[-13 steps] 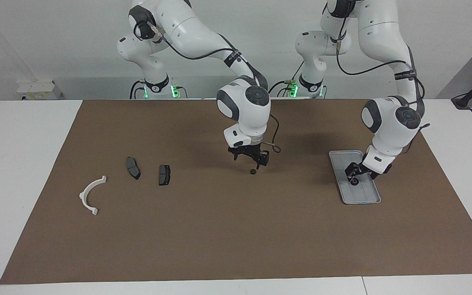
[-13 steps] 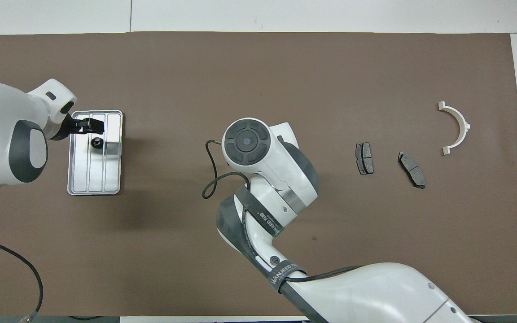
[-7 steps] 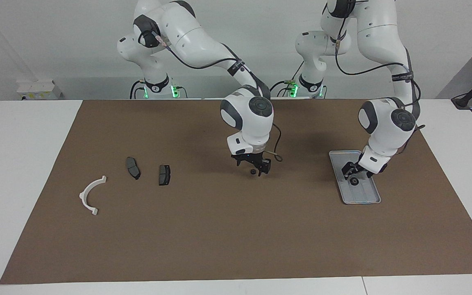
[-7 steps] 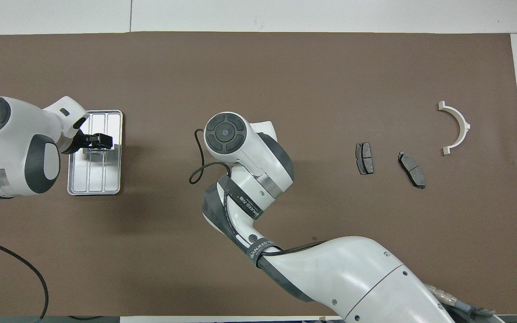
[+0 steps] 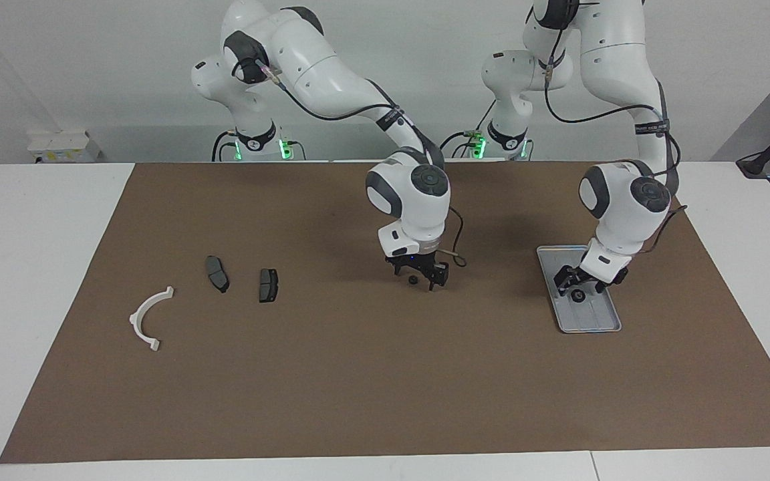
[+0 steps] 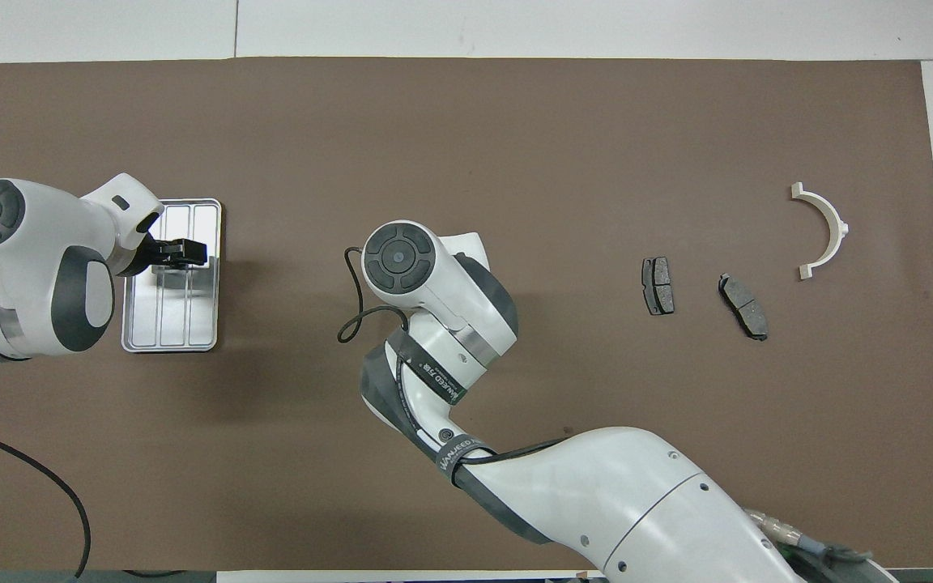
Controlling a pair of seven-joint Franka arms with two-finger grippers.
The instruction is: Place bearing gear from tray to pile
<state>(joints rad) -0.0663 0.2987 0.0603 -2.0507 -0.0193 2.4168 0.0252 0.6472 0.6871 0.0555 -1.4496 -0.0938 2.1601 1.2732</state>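
Now the right gripper (image 5: 420,276) has come lower over the middle of the brown mat (image 5: 385,374) than a second ago, and its fingers stand apart on either side of a small black bearing gear (image 5: 412,280) that sits on the mat. It does not hold the gear. The left gripper (image 5: 579,283) has moved a little along the flat silver metal tray (image 5: 592,323) with ridges, toward the middle of the table. Its fingers are open too, low over a second small black round gear (image 5: 578,296) lying inside the tray. It holds nothing.

The tray lies at the left arm's end of the table. Well away from the tray, toward the right arm's end, lies the pile: two dark grey brake pads (image 6: 658,285) (image 6: 743,305) side by side, and a white half-ring plastic bracket (image 6: 821,229) farthest from the tray. The parts do not touch each other. Only bare mat lies between the first gear and the pads.
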